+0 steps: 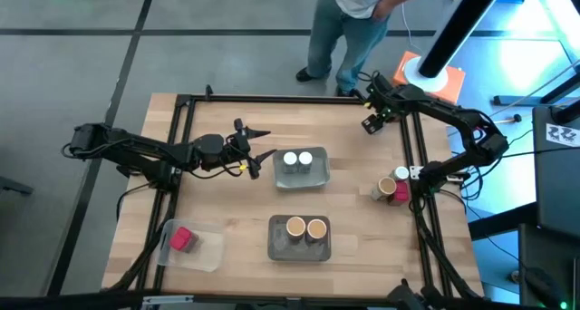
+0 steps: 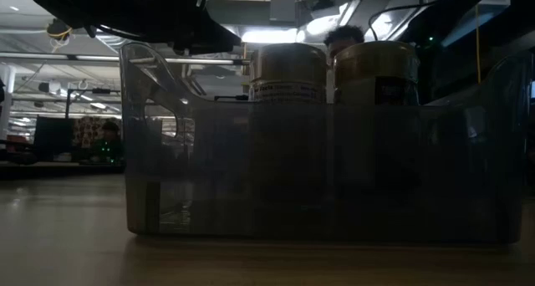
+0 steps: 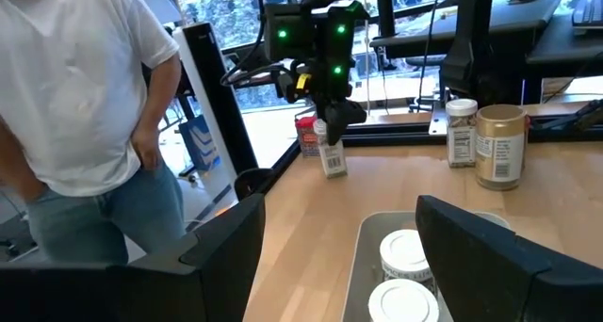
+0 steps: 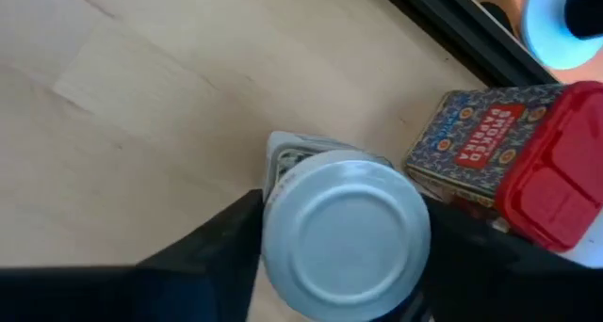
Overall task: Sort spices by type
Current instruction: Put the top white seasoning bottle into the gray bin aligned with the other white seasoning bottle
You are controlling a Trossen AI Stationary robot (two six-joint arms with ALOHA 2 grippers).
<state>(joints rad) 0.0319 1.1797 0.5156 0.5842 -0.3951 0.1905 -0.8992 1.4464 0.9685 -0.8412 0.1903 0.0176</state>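
A white-lidded spice jar stands near the table's far right corner, and my right gripper is shut on it from above. Beside it lies a red-lidded spice packet. My left gripper hangs open and level just left of a grey tray that holds two white-lidded jars. Another grey tray holds two tan-topped brown cylinders. A clear tray at the near left holds one red packet. By the right edge stand a tan-topped cylinder and a white-lidded jar. My right gripper has the jar between its two fingers, one finger on each side of the round white lid. The fingers come steeply from above. The jar stands upright with its base on the table.
A black frame rail runs along the table's far edge, close to my right gripper. A person stands just beyond that edge. An orange and white object lies off the far right corner. Bare wood lies between the trays and the right edge.
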